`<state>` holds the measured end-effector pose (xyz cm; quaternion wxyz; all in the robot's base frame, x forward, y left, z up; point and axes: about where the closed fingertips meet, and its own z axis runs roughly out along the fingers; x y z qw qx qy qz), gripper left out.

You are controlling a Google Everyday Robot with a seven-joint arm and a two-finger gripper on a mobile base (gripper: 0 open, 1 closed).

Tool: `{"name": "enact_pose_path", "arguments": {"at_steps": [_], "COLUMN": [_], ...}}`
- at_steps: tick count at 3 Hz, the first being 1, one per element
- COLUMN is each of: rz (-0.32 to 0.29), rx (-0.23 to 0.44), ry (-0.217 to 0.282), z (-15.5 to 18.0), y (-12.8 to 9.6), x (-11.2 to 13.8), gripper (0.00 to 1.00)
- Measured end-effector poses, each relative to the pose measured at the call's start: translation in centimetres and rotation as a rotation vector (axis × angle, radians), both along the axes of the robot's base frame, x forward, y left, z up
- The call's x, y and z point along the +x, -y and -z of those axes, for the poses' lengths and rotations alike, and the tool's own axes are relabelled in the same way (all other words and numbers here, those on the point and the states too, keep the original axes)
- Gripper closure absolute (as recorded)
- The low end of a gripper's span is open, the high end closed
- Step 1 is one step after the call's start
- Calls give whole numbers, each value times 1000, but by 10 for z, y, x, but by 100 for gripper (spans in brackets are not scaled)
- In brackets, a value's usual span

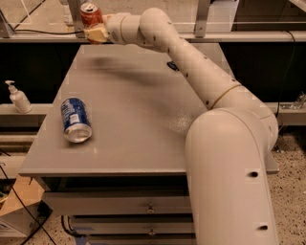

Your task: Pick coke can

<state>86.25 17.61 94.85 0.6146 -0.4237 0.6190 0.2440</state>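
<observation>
The coke can, red with a silver top, is upright in my gripper at the far left of the camera view. It hangs in the air above the far edge of the grey table. The gripper's cream fingers are closed around the can's lower half, which they hide. My arm reaches from the lower right across the table to the can.
A blue and white drink can lies on its side on the table's left part. A small dark object lies by the arm at the back. A white pump bottle stands on a shelf left of the table. Metal rails run behind the table.
</observation>
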Motion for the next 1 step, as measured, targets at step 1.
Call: {"name": "enact_pose_path", "arguments": {"at_steps": [1], "rz": [-18], "rx": [-11], "ry": [8], "z": [-2], "y": [-3], "x": [-3], "gripper": [100]}}
